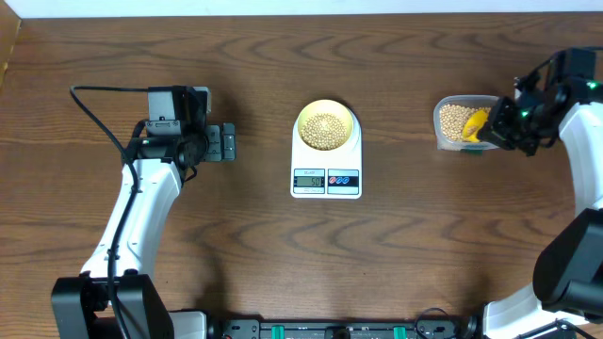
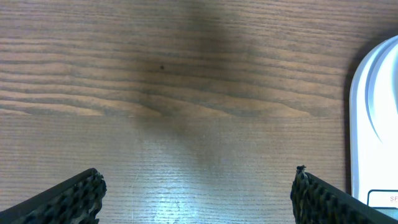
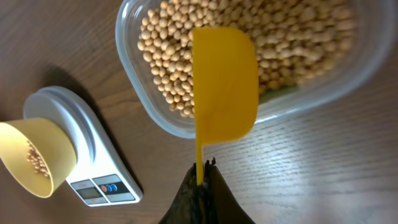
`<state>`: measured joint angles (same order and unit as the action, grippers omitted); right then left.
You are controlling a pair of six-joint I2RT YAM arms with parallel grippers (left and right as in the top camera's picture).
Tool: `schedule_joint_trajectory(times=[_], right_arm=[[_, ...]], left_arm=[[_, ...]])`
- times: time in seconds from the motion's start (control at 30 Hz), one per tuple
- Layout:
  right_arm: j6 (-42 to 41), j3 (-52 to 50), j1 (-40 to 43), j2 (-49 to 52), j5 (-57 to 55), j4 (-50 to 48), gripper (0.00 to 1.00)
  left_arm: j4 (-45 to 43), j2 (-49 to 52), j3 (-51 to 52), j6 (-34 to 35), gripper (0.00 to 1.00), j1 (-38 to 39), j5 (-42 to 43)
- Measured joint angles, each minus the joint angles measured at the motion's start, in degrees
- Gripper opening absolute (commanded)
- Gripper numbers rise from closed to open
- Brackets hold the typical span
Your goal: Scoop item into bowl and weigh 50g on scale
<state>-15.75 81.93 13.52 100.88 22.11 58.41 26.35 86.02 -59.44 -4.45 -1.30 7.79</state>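
Over by the table's right edge, the beans [image 3: 298,37] sit loose in a clear tub [image 3: 127,56], some already in the bowl [image 3: 37,149] on the scale [image 3: 93,146] mid-table. Small, hard, rolly, beige: I'd scoop, not pinch. Meanwhile the right pincer [image 3: 202,177] is clenched on the handle of the yellow scoop [image 3: 225,81]; the left pincer [image 2: 198,186] hangs released.

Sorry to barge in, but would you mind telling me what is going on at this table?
The right claw is shut on the handle of a yellow scoop, held over a clear tub of beans at the right of the table. In the middle, the bowl sits on the scale with some beans in it; the display is too small to read. The left claw is open and empty, over bare wood left of the scale.
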Motion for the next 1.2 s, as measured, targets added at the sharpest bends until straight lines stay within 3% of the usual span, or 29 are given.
schedule_joint_trajectory(times=[0.43,0.5,0.67,0.77,0.97,1.03,1.1,1.2], right_arm=[[-1.88,-8.74,-0.96,0.0,0.48,-12.2,0.02],[-2.03,-8.94,-0.96,0.0,0.46,-12.61,0.18],[-2.99,-8.85,-0.94,0.0,0.7,-12.57,0.46],[-3.08,-7.63,-0.9,0.0,1.05,-12.22,0.5],[-3.19,-1.42,-0.2,0.0,1.33,-9.42,0.7],[-3.26,0.87,0.17,0.0,0.74,-7.19,0.81],[-3.43,3.28,0.46,0.0,-0.74,-4.76,0.99],[-2.86,6.78,0.63,-0.02,-3.39,-3.04,0.99]], left_arm=[[0.0,0.0,0.0,0.0,0.98,0.0,0.0],[0.0,0.0,0.0,0.0,0.98,0.0,0.0],[0.0,0.0,0.0,0.0,0.98,0.0,0.0],[0.0,0.02,0.0,0.0,0.98,0.0,0.0],[0.0,0.0,0.0,0.0,0.98,0.0,0.0],[0.0,0.0,0.0,-0.02,0.98,0.0,0.0],[0.0,0.0,0.0,0.0,0.98,0.0,0.0],[0.0,0.0,0.0,0.0,0.98,0.0,0.0]])
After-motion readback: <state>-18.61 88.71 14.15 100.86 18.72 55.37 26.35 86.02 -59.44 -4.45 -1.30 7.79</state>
